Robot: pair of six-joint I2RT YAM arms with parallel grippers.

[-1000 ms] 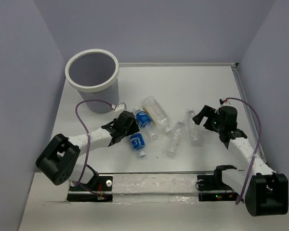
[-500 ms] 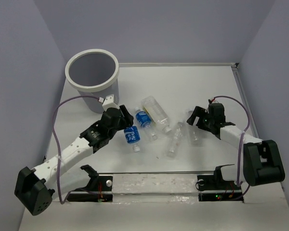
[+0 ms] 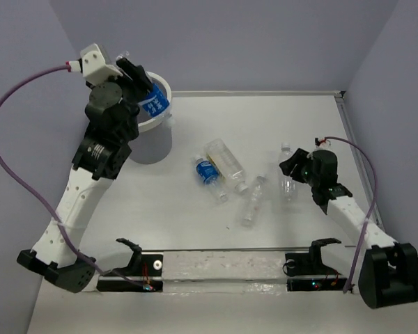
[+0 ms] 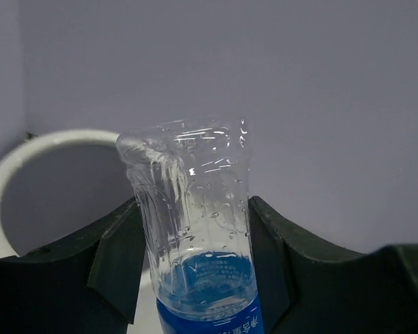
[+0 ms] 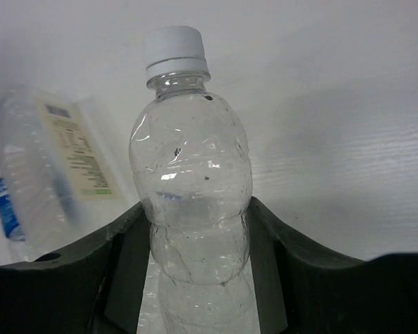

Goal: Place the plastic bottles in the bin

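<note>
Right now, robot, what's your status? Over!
Left gripper shut on blue-labelled bottle, over the bin rim. Right gripper shut on unlabelled bottle. Three more bottles lying on table. Nothing blocking.

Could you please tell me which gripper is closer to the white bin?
Left. The left gripper holds a blue-labelled bottle right over the bin. The right gripper is far across the table on the bin's right, gripping an unlabelled bottle.
</note>
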